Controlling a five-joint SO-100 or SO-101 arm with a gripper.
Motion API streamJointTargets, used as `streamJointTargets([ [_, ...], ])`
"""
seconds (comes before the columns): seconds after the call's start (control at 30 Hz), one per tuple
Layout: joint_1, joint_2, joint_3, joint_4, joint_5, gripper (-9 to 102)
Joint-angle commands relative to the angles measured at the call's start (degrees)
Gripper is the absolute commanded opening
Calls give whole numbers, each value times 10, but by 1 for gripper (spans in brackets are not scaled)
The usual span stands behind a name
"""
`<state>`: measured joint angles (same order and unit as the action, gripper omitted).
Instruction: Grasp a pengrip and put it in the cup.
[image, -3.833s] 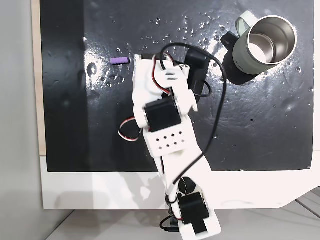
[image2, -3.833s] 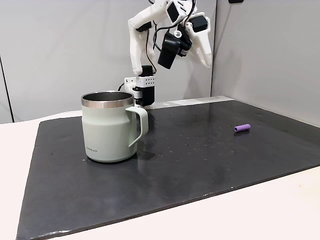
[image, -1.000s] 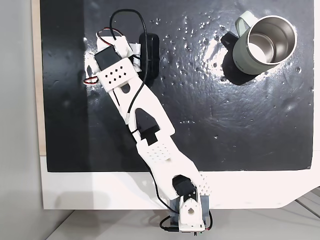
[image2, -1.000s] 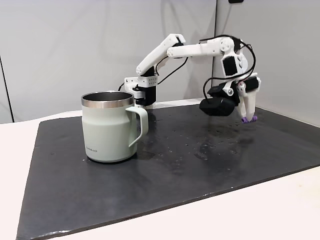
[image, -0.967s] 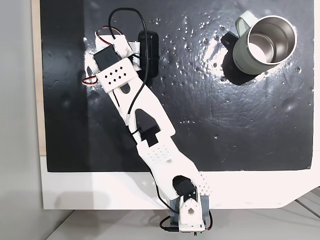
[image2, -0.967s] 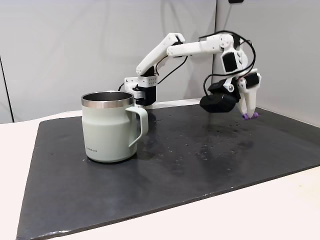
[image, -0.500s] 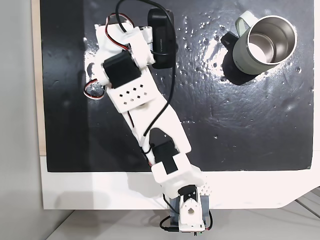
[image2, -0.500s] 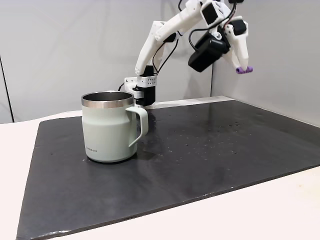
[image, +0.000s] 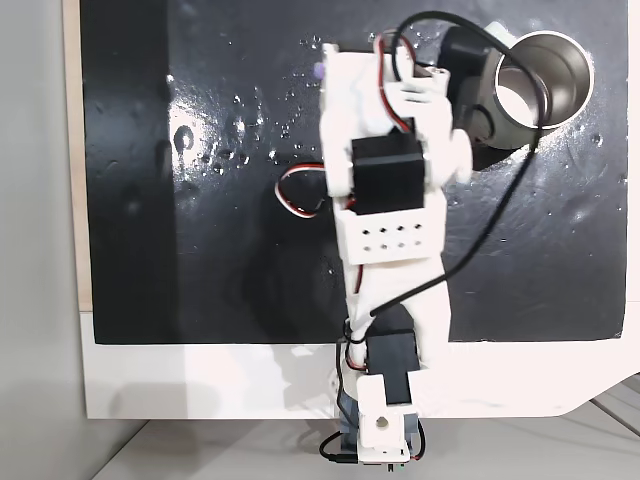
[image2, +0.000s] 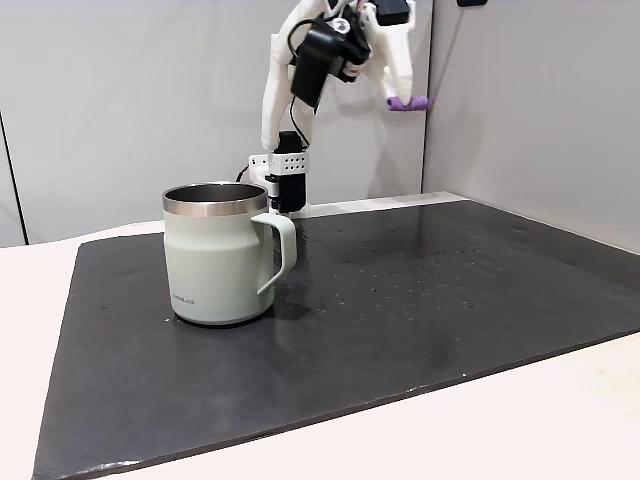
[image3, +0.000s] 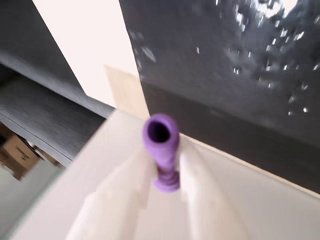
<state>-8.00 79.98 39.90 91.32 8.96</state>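
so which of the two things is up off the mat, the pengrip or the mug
The purple pengrip: it is pinched in the gripper high above the black mat, while the pale green mug stands upright on the mat.

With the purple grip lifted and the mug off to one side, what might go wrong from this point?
1. The small purple rubbery pengrip sticks out sideways from the tips of the white pincer, so it looks lightly pinched and may slip during the swing.
2. It hangs high above the black mat; released from there, it could bounce off the steel rim of the pale sage-green mug.
3. In the top-down fixed view the arm covers part of the mug, so a low approach might knock it.
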Motion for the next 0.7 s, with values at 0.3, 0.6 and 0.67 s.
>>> streamJointTargets([
  [0.3, 184, 84, -13, 36, -94, 0],
  [0.6, 289, 49, -32, -11, -142, 0],
  [0.67, 304, 31, -45, -25, -149, 0],
])
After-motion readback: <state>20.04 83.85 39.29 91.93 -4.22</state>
